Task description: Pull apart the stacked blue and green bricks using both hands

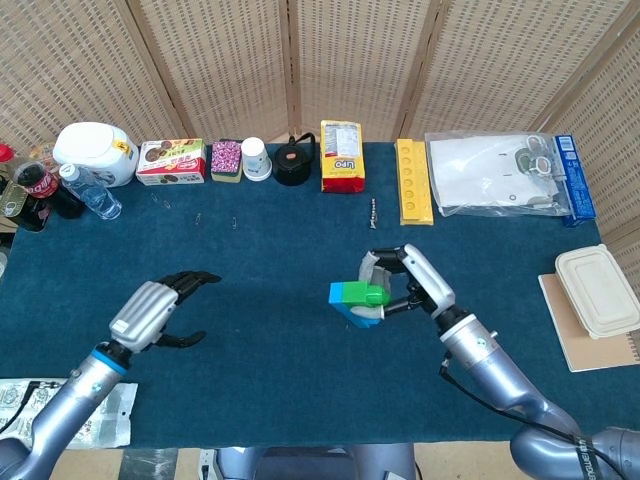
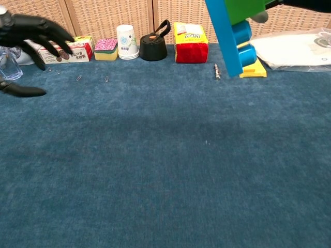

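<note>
The right hand [image 1: 405, 285] holds the stacked bricks [image 1: 357, 296] above the middle of the table [image 1: 260, 290], fingers wrapped round the green brick [image 1: 375, 296], the blue brick [image 1: 349, 294] jutting out toward the robot's left. The left hand [image 1: 158, 312] hovers well apart over the near-left cloth, fingers spread and holding nothing. The stack's long axis stands roughly upright, across the line between the hands. The cloth between them is bare, so the left hand likely has an unobstructed reach to the blue brick.
</note>
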{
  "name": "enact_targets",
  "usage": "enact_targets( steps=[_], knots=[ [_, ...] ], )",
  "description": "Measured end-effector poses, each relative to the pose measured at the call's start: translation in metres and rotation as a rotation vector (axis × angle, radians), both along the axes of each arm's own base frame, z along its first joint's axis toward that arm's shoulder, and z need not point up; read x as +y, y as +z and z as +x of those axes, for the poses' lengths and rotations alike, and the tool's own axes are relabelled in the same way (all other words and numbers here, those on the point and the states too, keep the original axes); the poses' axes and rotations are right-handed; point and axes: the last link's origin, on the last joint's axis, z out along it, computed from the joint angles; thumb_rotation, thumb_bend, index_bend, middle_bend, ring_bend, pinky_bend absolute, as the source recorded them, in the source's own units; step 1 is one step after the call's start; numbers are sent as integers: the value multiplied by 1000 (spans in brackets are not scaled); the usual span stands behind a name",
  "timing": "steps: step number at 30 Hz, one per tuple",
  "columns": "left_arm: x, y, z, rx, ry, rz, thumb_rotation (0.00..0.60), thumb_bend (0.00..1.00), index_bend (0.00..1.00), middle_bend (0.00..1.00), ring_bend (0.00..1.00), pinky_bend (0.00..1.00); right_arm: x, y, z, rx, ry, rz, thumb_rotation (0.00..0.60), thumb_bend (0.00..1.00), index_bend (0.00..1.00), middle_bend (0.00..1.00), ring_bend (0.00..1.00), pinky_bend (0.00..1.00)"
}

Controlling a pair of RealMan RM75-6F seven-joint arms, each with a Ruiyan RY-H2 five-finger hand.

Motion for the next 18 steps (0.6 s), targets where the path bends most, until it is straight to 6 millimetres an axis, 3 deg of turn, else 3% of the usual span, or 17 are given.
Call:
enact_targets(
  steps=[12, 18],
  knots=[
    [40, -44, 46, -514, 120, -200, 599, 126, 224, 363, 395, 481, -4, 12, 1, -190, -98, -9, 600, 74, 713, 671, 702, 707],
    [51, -62, 59, -659, 185, -321, 526, 93, 237, 414, 446, 496, -4, 6, 2, -259, -130, -7, 600, 75, 713, 672, 704, 708]
  ],
)
